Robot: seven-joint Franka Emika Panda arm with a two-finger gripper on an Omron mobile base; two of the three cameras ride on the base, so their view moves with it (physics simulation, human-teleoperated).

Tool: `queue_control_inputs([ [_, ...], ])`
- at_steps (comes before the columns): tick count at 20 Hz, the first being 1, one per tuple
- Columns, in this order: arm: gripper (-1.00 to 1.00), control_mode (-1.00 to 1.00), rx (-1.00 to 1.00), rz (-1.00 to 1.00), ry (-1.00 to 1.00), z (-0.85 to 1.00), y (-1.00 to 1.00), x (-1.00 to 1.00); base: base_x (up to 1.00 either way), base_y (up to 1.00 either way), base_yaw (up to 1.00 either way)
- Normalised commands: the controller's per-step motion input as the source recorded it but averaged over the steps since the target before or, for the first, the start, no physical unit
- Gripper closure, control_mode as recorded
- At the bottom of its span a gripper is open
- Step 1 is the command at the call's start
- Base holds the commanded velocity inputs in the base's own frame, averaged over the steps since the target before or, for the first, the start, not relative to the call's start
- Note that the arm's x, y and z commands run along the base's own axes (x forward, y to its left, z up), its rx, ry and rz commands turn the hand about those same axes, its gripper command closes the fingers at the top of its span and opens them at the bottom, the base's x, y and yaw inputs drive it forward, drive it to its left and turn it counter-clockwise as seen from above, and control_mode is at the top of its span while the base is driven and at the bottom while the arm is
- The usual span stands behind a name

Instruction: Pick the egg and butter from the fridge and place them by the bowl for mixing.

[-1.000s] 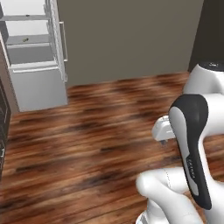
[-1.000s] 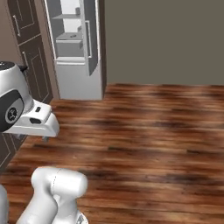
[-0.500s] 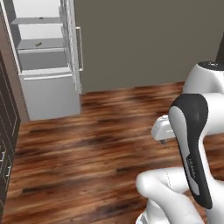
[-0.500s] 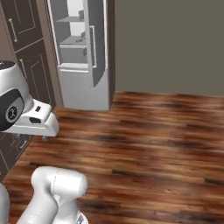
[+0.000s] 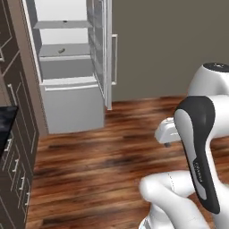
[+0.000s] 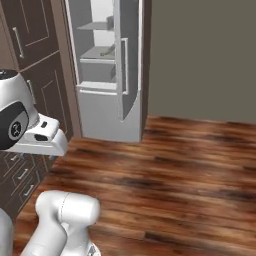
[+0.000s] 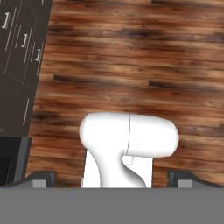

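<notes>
The fridge (image 5: 71,85) stands open ahead on the left, white with grey shelves and a bottom drawer; it is also in the right base view as the fridge (image 6: 102,100). Its door (image 5: 102,49) with wire racks swings out toward me. A tiny tan-grey lump, the egg (image 5: 62,50), lies on the middle shelf. A small dark speck (image 5: 65,21) sits on the shelf above, too small to name. The butter and the bowl are out of view. My gripper (image 7: 111,178) points down at the wood floor, open and holding nothing, fingertips (image 7: 43,176) far apart.
Dark brown cabinets (image 5: 15,147) run along the left beside the fridge, and show as cabinets (image 6: 35,75) in the right base view. A black surface (image 5: 6,120) juts out at the left edge. A grey wall (image 6: 200,55) backs wide open wood floor (image 5: 98,165).
The whole scene has shifted because the base has moved: the fridge now looks larger and nearer, further right in the left base view. The arm keeps its folded pose, jaws still open.
</notes>
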Motion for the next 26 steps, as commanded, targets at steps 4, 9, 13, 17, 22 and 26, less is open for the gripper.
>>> queue_control_inputs([
  [4, -1.00, 1.00, 0.00, 0.00, 0.00, 0.00, 0.00, 0.00, 1.00, 0.84, 0.03],
  [9, -1.00, 1.00, 0.00, 0.00, 0.00, 0.00, 0.00, 0.00, 1.00, 0.75, 0.00],
  [13, -1.00, 1.00, 0.00, 0.00, 0.00, 0.00, 0.00, 0.00, 0.96, 0.43, 0.00],
  [17, -1.00, 1.00, 0.00, 0.00, 0.00, 0.00, 0.00, 0.00, 0.92, 0.39, -0.07],
  [22, -1.00, 1.00, 0.00, 0.00, 0.00, 0.00, 0.00, 0.00, 0.86, 0.43, -0.09],
  [26, -1.00, 1.00, 0.00, 0.00, 0.00, 0.00, 0.00, 0.00, 0.78, 0.55, -0.07],
])
